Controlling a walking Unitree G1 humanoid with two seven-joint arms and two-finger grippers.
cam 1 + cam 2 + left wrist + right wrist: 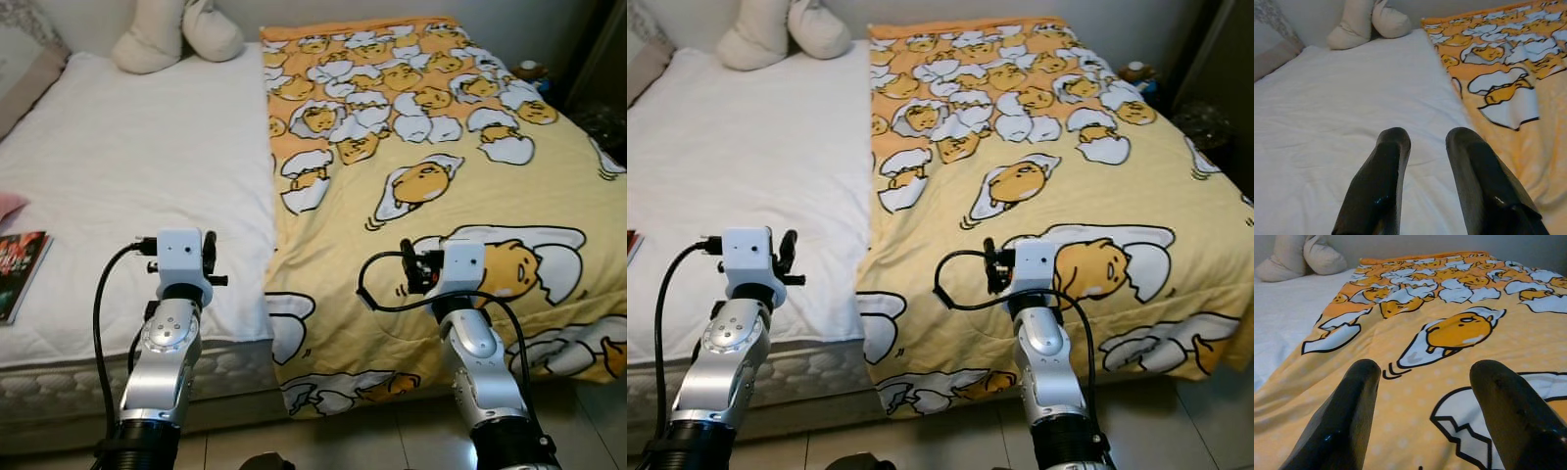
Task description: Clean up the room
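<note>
Bed (127, 186): takes up nearly the whole of both eye views, its foot edge running along the lower part of the frame; the left half is bare white sheet.
Blanket (431, 147): yellow-orange with a cartoon egg print, spread flat over the right half of the bed from the top of the frame down, its lower edge hanging over the foot of the mattress.
Pillow (176, 29): cream, lumpy, at the upper left of the frame against the wall, lying on the white sheet just beside the blanket's top corner.
Book (20, 269): dark cover, at the far left edge of the left eye view, lying flat on the sheet.
Left gripper (1422, 147): raised over the white sheet near the foot of the bed, lower left of the eye views; fingers apart, nothing between them.
Right gripper (1425, 377): raised over the blanket, lower centre-right; fingers spread wide, holding nothing.
</note>
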